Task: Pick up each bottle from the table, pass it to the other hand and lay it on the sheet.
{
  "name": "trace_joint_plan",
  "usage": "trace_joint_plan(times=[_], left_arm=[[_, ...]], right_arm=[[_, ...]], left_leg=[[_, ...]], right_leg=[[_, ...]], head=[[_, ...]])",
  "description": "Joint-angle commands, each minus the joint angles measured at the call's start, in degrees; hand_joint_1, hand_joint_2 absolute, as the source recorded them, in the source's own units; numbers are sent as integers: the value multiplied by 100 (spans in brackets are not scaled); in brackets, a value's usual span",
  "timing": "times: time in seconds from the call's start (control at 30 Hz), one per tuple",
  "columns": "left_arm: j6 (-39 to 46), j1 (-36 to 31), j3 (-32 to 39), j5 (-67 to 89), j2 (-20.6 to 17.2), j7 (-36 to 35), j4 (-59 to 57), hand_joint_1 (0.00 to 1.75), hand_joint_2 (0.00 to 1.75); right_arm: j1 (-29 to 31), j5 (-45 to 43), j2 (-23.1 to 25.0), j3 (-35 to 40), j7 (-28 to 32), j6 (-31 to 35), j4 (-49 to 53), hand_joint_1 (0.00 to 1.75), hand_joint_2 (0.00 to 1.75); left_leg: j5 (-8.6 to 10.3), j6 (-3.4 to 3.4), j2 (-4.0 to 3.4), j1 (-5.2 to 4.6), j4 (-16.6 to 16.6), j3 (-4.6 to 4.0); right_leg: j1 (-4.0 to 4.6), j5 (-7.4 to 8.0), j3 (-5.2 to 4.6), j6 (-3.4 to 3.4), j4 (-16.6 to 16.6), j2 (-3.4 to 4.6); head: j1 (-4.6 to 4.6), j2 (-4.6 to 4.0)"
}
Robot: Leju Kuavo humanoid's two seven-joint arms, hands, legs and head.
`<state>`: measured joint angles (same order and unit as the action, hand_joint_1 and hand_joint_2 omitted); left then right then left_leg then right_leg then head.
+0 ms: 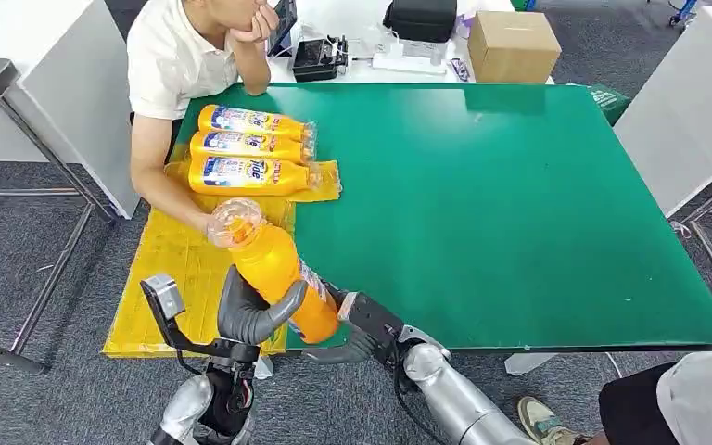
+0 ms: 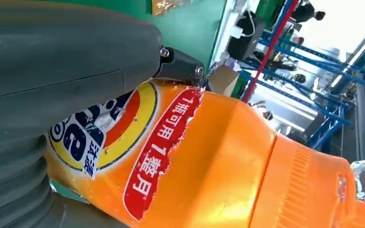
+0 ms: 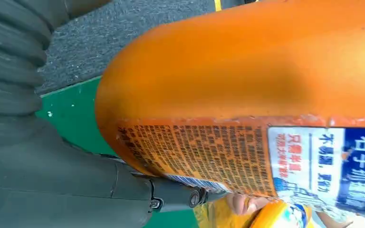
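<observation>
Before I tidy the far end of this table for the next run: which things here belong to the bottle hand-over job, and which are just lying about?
Part of the job:
- orange bottle, held by left hand and right hand
- three bottles already lying on the yellow sheet
- green table

Just lying about:
- cardboard box
- black bag
- power strip
- seated person

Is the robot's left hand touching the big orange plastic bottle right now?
Touching. In the head view the left hand wraps its grey thumb around the orange plastic bottle; the left wrist view shows the thumb pressed against its label.
</observation>
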<state>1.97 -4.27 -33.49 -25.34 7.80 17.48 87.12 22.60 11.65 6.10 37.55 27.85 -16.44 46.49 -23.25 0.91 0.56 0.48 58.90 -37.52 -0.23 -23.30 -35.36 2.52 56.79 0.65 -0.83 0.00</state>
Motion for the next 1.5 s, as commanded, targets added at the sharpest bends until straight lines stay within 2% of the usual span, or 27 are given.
trace_joint_plan(times=[0.03, 0.07, 0.13, 0.17, 0.2, 0.3, 0.47, 0.57, 0.6, 0.63, 0.67, 0.7, 0.77, 0.83, 0.9, 0.97, 1.1, 1.17, 1.23, 1.37, 1.5], left_arm=[[1602, -272, 711, 2525, -452, 380, 101, 175, 175], [2126, -281, 854, 3603, -545, 405, 154, 175, 175], [2249, -245, 1114, 4605, -570, 168, 346, 175, 175], [1922, -217, 1205, 4595, -585, 22, 502, 175, 175], [1303, -146, 1274, 4132, -593, -85, 705, 175, 175], [157, -28, 1389, 2942, -681, -262, 924, 175, 175], [126, -28, 1404, 2921, -666, -228, 853, 175, 175], [-414, -229, 1532, 2012, -705, -308, 713, 175, 175], [-347, -305, 1556, 2110, -739, -288, 668, 175, 175], [220, -479, 1449, 3205, -848, -157, 575, 175, 175], [597, -645, 1313, 4030, -874, -206, 427, 175, 175], [1301, -970, 1046, 6010, -991, -666, 7, 175, 175], [1065, -1440, 763, 7282, -1008, -1282, -904, 175, 175], [1202, -2046, 491, 8482, -882, -1627, -2339, 175, 175], [1233, -2493, 466, 8876, -601, -1703, -3545, 175, 175], [1336, -2551, 477, 8898, -549, -1670, -3735, 175, 175], [1408, -2986, 628, 9188, -385, -2104, -4712, 175, 175], [1470, -3062, 676, 9208, -367, -2038, -4876, 175, 175], [1328, -3157, 846, 9099, -313, -2104, -5113, 175, 175], [1013, -3437, 1140, 8897, -237, -2074, -5779, 175, 175], [720, -3612, 1386, 8678, -129, -2155, -6247, 175, 175]], right_arm=[[-712, 914, -381, 233, 92, 1459, 1449, 0, 0], [-827, 1264, -430, 253, -22, 1750, 1679, 0, 0], [-961, 1806, -480, 255, -255, 2143, 1895, 0, 0], [-1015, 2362, -542, 289, -502, 2527, 1928, 0, 0], [-1094, 2772, -609, 365, -616, 2690, 1996, 0, 0], [-1423, 2820, -639, 331, -530, 2548, 2178, 0, 0], [-1404, 2832, -635, 342, -493, 2563, 2113, 0, 0], [-1446, 2664, -520, 212, -332, 2558, 1949, 0, 0], [-1450, 2641, -488, 193, -290, 2568, 1904, 0, 0], [-1448, 2606, -450, 178, -223, 2549, 1879, 0, 0], [-1440, 2601, -427, 179, -215, 2530, 1886, 0, 0], [-1347, 2605, -400, 241, -168, 2469, 1877, 0, 0], [-1211, 2562, -316, 270, -151, 2332, 1834, 0, 0], [-1041, 2539, -236, 339, -126, 2188, 1728, 0, 0], [-918, 2520, -171, 427, -97, 2083, 1603, 0, 0], [-906, 2530, -159, 444, -92, 2089, 1581, 0, 0], [-822, 2445, -88, 586, -48, 1942, 1479, 0, 0], [-813, 2428, -79, 611, -49, 1932, 1465, 0, 0], [-811, 2374, -60, 618, -51, 1902, 1441, 0, 0], [-765, 2308, -16, 682, -30, 1836, 1349, 0, 0], [-715, 2219, 29, 702, 13, 1779, 1253, 0, 0]], left_leg=[[-9, -4, 3, -2, -10, 35], [-13, -6, 4, -2, -11, 45], [-12, -8, 0, 2, -7, 33], [-16, -8, -1, -1, -7, 43], [-7, -5, 2, 4, -2, 14], [-13, -3, 0, 6, -3, 26], [-12, -4, -6, 2, -6, 21], [-10, -7, 0, 2, -6, 18], [-13, -9, 1, 0, -9, 35], [-7, -8, 2, 3, -7, 16], [-11, -9, 3, 3, -8, 30], [-6, -8, 10, 4, -6, 15], [-1, -8, 19, 4, -6, 13], [6, -9, 26, 2, -14, 21], [13, -5, 35, 0, -18, 22], [20, -11, 52, 0, -19, 33], [11, -15, 1, 3, -10, 30], [16, -15, 11, 4, -6, 13], [11, -16, 7, 3, -10, 28], [15, -15, 5, 7, -4, 5], [4, -15, -7, 6, -6, 33]], right_leg=[[0, -13, 35, -7, -6, -14], [1, -18, 44, -10, -5, -16], [4, -14, 31, -10, -2, -10], [2, -20, 39, -12, 1, -11], [6, -9, 15, -7, 0, -8], [8, -15, 27, -7, -3, -7], [2, -14, 21, -10, -2, -1], [2, -13, 19, -11, -1, -6], [2, -18, 35, -14, -2, -10], [4, -10, 17, -12, -2, -7], [4, -16, 31, -14, -2, -11], [5, -12, 18, -12, 0, -15], [5, -11, 16, -13, 1, -26], [2, -7, 21, -12, -4, -32], [0, -6, 26, -10, -8, -39], [0, -6, 40, -9, -11, -46], [4, 8, 26, -25, -4, -10], [3, 9, 11, -23, 0, -17], [4, 5, 25, -26, -3, -15], [7, 11, 3, -23, -1, -10], [9, 2, 28, -25, 0, -6]], head=[[0, 0], [0, 0], [0, 0], [0, 0], [2, 0], [0, 0], [0, 0], [0, 0], [0, 0], [0, 0], [0, 0], [-2, 0], [-2, 0], [0, 0], [-2, 0], [0, 0], [0, 0], [-4, 0], [-2, 0], [-2, 0], [0, 0]])
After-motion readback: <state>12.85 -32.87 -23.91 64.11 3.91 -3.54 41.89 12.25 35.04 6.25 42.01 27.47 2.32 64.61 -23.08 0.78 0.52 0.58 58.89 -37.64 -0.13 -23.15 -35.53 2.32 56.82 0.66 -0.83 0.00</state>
